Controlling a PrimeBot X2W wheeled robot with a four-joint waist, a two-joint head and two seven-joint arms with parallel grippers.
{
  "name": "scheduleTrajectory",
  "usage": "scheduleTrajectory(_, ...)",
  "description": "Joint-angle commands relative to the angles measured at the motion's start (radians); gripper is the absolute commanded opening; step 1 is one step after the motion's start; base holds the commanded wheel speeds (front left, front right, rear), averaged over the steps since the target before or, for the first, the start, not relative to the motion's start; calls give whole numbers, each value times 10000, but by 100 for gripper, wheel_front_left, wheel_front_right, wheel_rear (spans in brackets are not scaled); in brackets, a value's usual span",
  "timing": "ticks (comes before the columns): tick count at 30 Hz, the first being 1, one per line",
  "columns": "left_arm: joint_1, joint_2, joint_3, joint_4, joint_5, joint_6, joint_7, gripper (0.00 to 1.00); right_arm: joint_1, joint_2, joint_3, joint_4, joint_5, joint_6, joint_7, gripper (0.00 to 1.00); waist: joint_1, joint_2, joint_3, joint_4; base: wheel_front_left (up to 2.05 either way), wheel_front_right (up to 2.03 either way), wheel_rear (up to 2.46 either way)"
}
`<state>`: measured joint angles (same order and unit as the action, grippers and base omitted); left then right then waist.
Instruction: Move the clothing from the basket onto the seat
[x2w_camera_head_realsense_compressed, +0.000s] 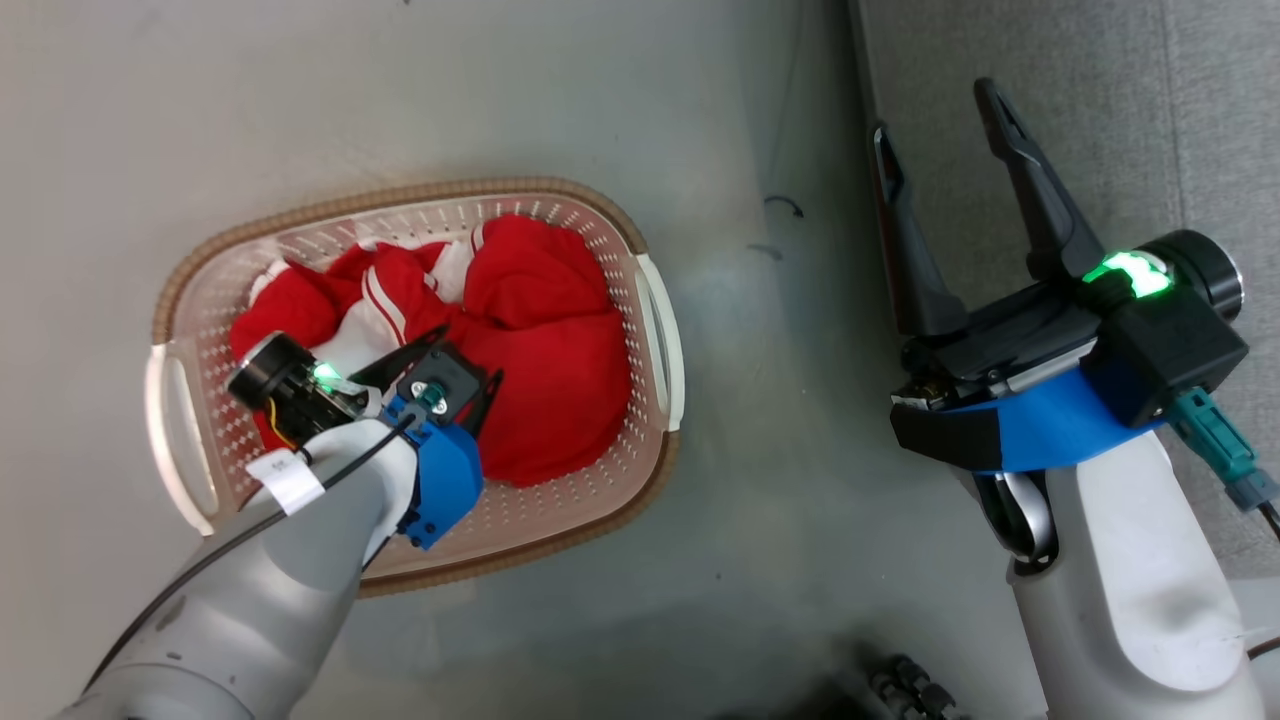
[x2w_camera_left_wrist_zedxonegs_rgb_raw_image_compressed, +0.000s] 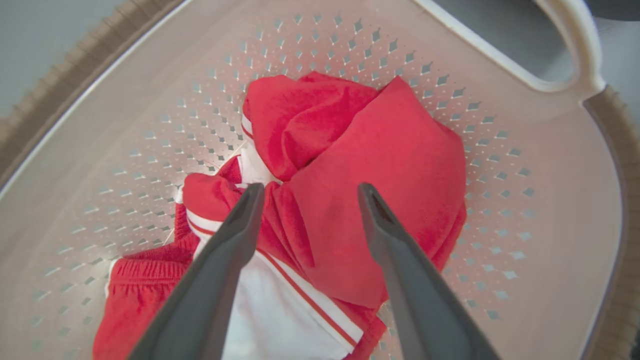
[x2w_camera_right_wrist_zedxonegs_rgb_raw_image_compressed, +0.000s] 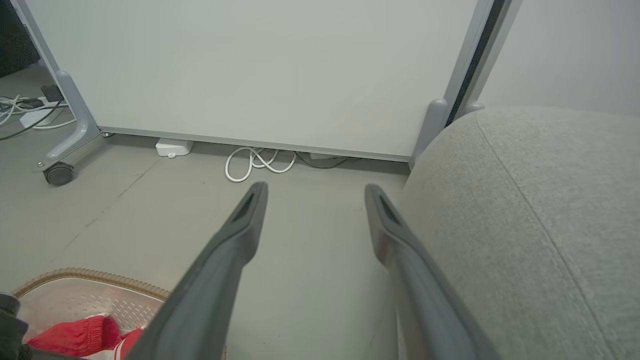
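Since the left gripper (x2w_camera_left_wrist_zedxonegs_rgb_raw_image_compressed: 308, 189) hangs with fingers (x2w_camera_left_wrist_zedxonegs_rgb_raw_image_compressed: 225, 260) spread and empty over the clothing (x2w_camera_left_wrist_zedxonegs_rgb_raw_image_compressed: 395, 170) in the basket (x2w_camera_left_wrist_zedxonegs_rgb_raw_image_compressed: 125, 125), I'd sink around the red fold (x2w_camera_left_wrist_zedxonegs_rgb_raw_image_compressed: 300, 115) at 12 o'clock and squeeze.

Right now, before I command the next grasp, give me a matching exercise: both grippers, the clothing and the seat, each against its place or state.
Things:
1. left gripper
2. right gripper
3. clothing
4. seat

Places or states:
A. light grey, on the robot's right
B. open, reaching down into the basket
C. red and white, crumpled in the basket
D. open, beside the seat, holding nothing

Pairs: 1-B, 2-D, 3-C, 4-A
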<state>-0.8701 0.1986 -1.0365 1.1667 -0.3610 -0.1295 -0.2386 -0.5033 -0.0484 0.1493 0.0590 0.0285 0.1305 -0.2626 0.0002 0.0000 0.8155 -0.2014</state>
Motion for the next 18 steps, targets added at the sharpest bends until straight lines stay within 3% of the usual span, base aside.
scheduleTrajectory(1, -284, 111, -159, 113, -161, -13, 87, 100, -191, -35, 6, -104, -32, 5, -33, 100, -2, 0, 325, -104, 0, 0, 0)
scheduleTrajectory(11, -769, 511, -1417, 58, -1467, -13, 830, 100, -255, -35, 19, -507, 23, 5, -35, 100, -2, 0, 1115, -300, 0, 0, 0)
scheduleTrajectory(18, -1100, 472, -2065, -1, -2066, -13, 1224, 100, -187, -35, -46, -679, -26, 5, -33, 100, -2, 0, 1584, -308, 0, 0, 0)
